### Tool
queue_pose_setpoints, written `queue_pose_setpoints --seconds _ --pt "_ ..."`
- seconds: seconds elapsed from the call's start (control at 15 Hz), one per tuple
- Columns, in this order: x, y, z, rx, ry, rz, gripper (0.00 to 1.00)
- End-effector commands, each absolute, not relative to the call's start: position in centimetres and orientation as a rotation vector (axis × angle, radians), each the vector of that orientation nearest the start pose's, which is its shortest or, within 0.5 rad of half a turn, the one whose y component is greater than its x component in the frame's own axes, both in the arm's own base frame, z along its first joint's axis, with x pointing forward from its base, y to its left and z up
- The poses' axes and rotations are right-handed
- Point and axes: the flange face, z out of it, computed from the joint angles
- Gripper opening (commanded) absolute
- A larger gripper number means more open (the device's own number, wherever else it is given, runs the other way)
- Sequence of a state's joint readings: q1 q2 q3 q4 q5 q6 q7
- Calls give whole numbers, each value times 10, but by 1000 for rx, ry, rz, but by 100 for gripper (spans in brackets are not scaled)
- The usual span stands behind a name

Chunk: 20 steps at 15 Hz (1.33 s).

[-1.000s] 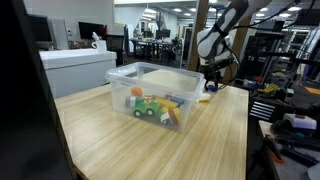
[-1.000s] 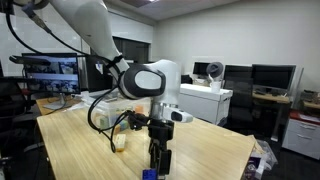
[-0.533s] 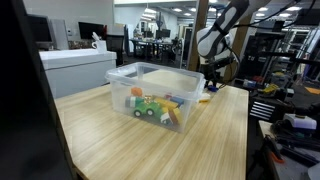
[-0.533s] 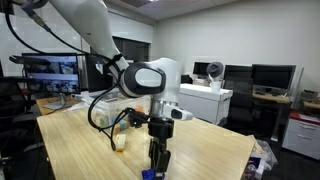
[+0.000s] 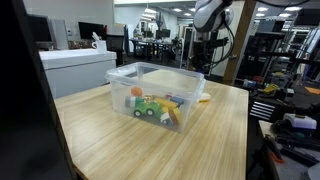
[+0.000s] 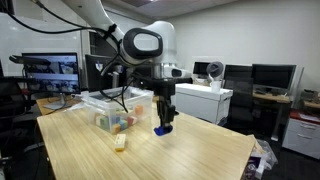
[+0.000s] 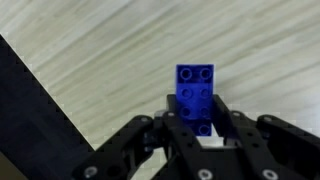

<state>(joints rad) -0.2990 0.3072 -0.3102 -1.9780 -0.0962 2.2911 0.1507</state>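
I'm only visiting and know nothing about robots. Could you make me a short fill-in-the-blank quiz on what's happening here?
1. The gripper is shut on a toy brick whose colour is ____.
2. In an exterior view, the toy brick hangs ____ the wooden table, not touching it.
3. The clear plastic bin on the wooden table holds colourful ____.
Missing words: blue; above; toys.
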Motion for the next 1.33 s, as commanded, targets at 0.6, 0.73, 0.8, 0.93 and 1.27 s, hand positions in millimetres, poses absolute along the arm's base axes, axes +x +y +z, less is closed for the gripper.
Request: queue_pose_setpoints --seconds 0.6,0.73,0.8,0.93,1.27 --pt "491 -64 415 -2999 103 -184 60" --pt "490 -66 410 -3008 63 -163 64" --pt "492 -76 409 -3017 76 -156 72" --pt "497 -103 406 -3029 145 -165 85" --pt "503 -163 402 -3025 324 -173 100"
